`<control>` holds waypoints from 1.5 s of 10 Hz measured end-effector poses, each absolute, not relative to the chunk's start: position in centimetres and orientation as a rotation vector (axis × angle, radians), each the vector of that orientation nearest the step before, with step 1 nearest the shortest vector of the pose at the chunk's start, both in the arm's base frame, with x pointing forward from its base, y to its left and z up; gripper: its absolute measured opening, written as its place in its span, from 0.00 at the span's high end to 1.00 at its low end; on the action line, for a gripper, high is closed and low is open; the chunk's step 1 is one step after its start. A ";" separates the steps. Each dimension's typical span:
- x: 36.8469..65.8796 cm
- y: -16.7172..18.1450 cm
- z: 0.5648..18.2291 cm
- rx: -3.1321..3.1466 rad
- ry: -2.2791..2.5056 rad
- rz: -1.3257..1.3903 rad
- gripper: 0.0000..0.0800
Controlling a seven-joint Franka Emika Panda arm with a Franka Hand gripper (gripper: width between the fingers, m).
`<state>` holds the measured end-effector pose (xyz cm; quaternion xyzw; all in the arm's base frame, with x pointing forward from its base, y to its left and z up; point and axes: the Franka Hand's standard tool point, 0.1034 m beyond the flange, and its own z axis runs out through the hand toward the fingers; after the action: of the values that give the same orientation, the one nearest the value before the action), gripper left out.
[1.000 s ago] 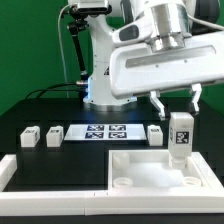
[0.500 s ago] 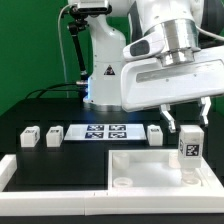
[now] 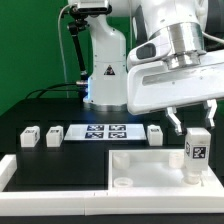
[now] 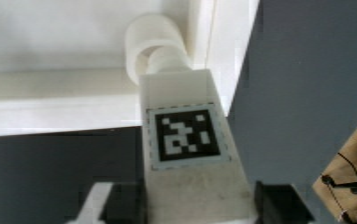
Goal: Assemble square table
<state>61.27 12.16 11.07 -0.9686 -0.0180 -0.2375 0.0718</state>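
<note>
Held a white leg upright in the pincer, closed on its upper end, tag facing out. Hung it straight below the pincer, over a raised socket at the tabletop corner toward the exterior view's right. Could not tell whether touching. Saw other legs on the bench beside the marker board.

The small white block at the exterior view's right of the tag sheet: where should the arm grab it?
Probably from straight above, pinching the two opposite flat sides of the small white plastic block leg. It sits alone on the black table, touching nothing, so its top and sides look open.
</note>
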 end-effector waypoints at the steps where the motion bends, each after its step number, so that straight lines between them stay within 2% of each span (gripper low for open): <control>1: 61.3 12.0 11.0 -2.913 -0.052 -0.713 0.64; 8: 61.0 11.6 10.5 -2.919 -0.051 -0.699 0.64; 9: 61.0 11.6 10.5 -2.919 -0.051 -0.699 0.51; 10: 61.0 11.6 10.5 -2.919 -0.051 -0.699 0.51; 11: 61.0 11.6 10.5 -2.919 -0.051 -0.699 0.25; 12: 61.0 11.6 10.5 -2.919 -0.051 -0.699 0.25; 13: 61.0 11.6 10.5 -2.919 -0.051 -0.699 0.20; 15: 61.0 11.6 10.5 -2.919 -0.051 -0.699 0.19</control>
<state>60.98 11.65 10.46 -0.9700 -0.0169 -0.2323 0.0695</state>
